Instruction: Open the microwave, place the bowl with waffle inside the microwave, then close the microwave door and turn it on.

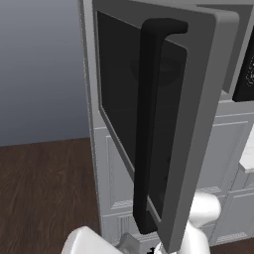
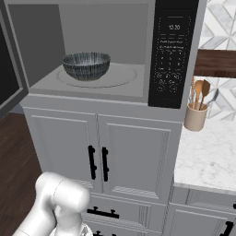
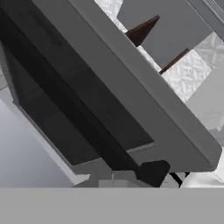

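The microwave [image 2: 106, 27] stands open, its grey cavity in full sight in the right base view. The dark grey bowl [image 2: 86, 65] rests inside on the round turntable, left of centre; I cannot see what lies in it. The black control panel [image 2: 173, 50] sits at the cavity's right. The microwave door [image 1: 203, 99] is swung far out to the left, its long black bar handle [image 1: 149, 124] close to the left base camera. My gripper [image 1: 139, 245] is low, just under the door's bottom edge. The hand view looks up along the door [image 3: 144, 100] and handle [image 3: 65, 109]; my fingers are not clear.
Below the microwave are grey panelled cabinet doors [image 2: 133, 152] with short black handles. To the right a marble counter [image 2: 207, 156] carries a jar of wooden utensils [image 2: 196, 115], under a dark wood shelf [image 2: 216, 62]. Dark wood floor [image 1: 44, 188] lies to the left.
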